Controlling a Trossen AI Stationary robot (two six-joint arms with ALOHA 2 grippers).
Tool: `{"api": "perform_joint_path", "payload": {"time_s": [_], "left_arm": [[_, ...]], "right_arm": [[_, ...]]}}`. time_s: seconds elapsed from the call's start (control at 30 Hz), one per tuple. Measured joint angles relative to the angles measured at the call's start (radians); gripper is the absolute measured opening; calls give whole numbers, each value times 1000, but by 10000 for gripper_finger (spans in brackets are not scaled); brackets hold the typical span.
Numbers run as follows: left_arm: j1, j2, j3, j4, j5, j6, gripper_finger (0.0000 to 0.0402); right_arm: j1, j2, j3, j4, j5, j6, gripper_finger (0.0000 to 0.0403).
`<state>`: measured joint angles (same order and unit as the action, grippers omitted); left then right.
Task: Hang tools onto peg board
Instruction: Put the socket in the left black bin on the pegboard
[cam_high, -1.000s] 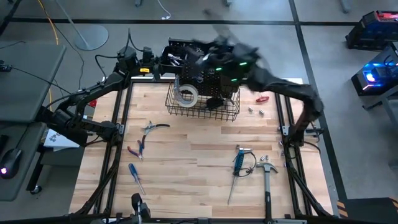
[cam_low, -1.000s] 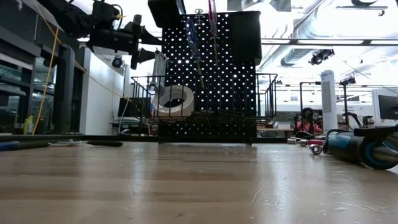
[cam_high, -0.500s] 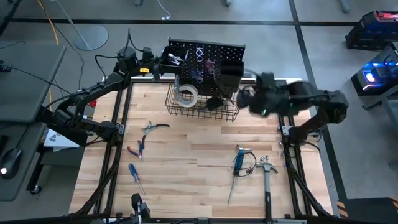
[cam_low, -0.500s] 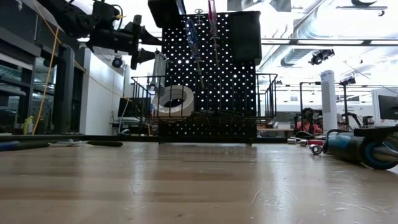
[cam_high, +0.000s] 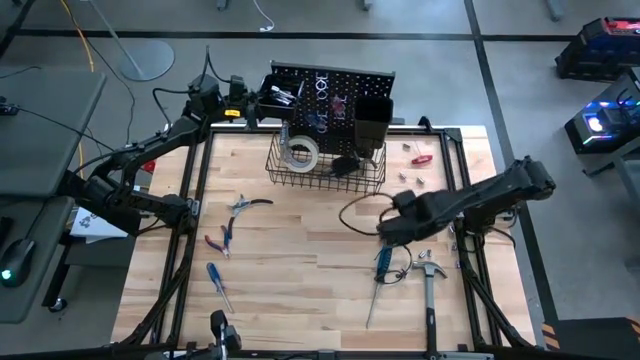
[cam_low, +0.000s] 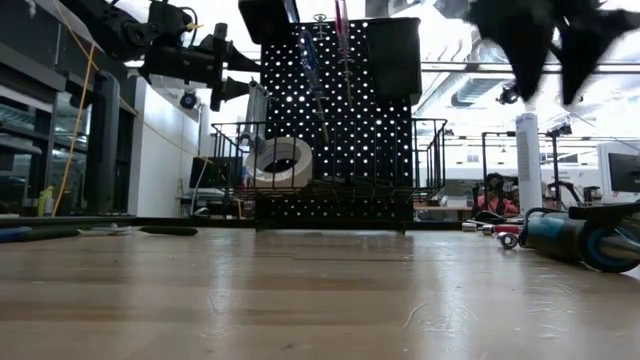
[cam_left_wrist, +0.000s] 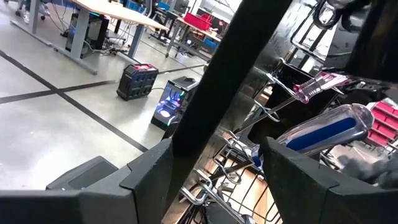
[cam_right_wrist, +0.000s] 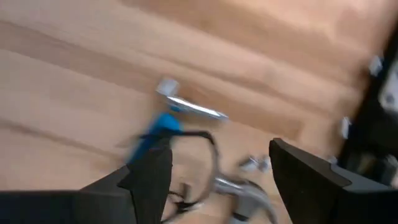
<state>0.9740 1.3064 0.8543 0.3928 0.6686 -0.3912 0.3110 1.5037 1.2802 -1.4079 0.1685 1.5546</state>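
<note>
Right gripper (cam_high: 385, 232) over blue screwdriver (cam_high: 381, 262) on surface (cam_high: 300, 260), fingers open, empty, left gripper (cam_high: 258, 98) beside peg board (cam_high: 330, 85), fingers parted

A robotics lab, apparently — grey floor (cam_high: 300, 20) marked with black tape lines, long workbenches (cam_left_wrist: 118, 15) beyond, exposed ceiling ductwork (cam_low: 520, 40), and blue-lit equipment cases (cam_left_wrist: 166, 106) on the floor.

Bright overhead room light, backlit peg board (cam_low: 335, 120), motion-blurred right claw (cam_low: 545, 50) and tabletop.
</note>
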Motion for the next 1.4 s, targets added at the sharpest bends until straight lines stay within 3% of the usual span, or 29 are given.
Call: {"api": "perform_joint_path", "payload": {"time_s": [0.13,0.23,0.33,0.6,0.87,0.97,1.07,1.4], "left_arm": [[0,0,0,-1,-1,0,232],[0,0,0,-2,-1,-16,232],[0,0,0,-2,-2,-26,232],[0,0,0,-2,-2,-27,232],[0,0,0,-1,-2,-27,232],[0,1,0,-5,-4,-27,232],[0,0,0,-3,-3,-22,232],[1,0,0,6,-5,-26,232]], "right_arm": [[-46,0,-175,71,-116,19,254],[-131,1,-308,218,-144,18,254],[-237,0,-402,258,-141,18,254],[-466,-46,-499,178,-73,-13,254],[-625,-159,-495,118,167,267,254],[-677,-181,-495,165,163,181,254],[-692,-183,-495,195,120,68,254],[-606,-175,-495,302,63,-73,254]]}}
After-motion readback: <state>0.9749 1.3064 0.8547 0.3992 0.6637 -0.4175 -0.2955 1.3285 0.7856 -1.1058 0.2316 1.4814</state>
